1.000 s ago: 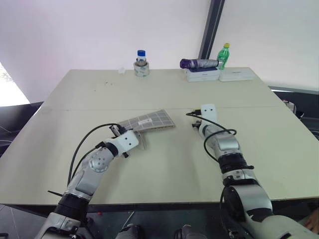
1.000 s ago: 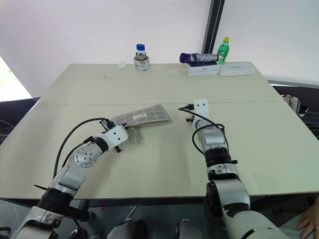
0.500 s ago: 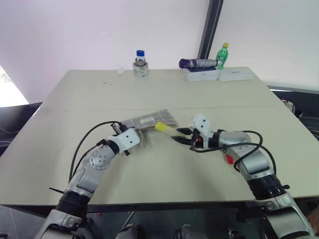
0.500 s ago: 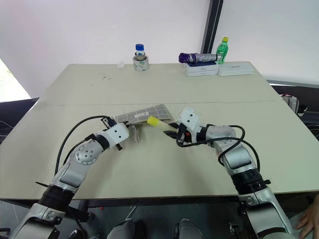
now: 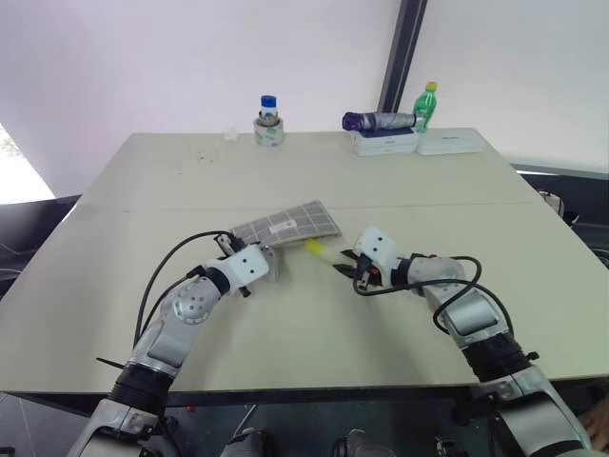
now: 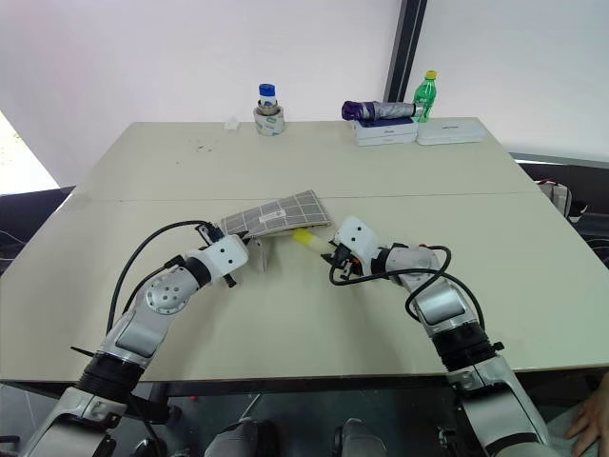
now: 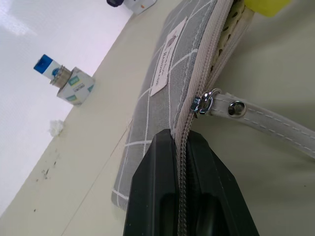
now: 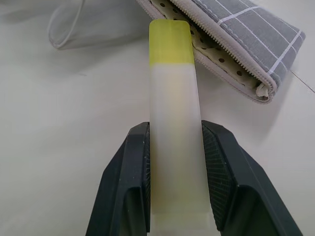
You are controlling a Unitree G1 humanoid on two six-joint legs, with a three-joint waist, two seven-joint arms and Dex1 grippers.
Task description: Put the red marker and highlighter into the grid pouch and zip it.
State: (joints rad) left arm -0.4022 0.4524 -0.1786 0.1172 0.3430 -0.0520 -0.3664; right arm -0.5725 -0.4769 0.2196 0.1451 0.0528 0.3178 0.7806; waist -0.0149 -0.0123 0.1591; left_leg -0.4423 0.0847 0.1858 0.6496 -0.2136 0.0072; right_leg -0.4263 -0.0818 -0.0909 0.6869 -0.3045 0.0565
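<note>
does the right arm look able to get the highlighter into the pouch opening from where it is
Probably yes. The right gripper holds the highlighter with its yellow cap aimed at the grid pouch, whose zipper mouth gapes open. The left gripper pinches the pouch's zipper edge, and nothing lies between.

The setting is a robot test area in a lab or office-type room, arranged around a large plain beige table [image 5: 314,171] that stands against bare white walls with a dark vertical post [image 5: 400,52] behind it. The far edge of the table holds loose props: a blue-capped jar [image 5: 269,121], a green bottle [image 5: 427,107], a folded purple umbrella [image 5: 379,121] and flat white boxes [image 5: 419,143]. Exposed black cables [image 5: 166,276] run along the robot arms.
</note>
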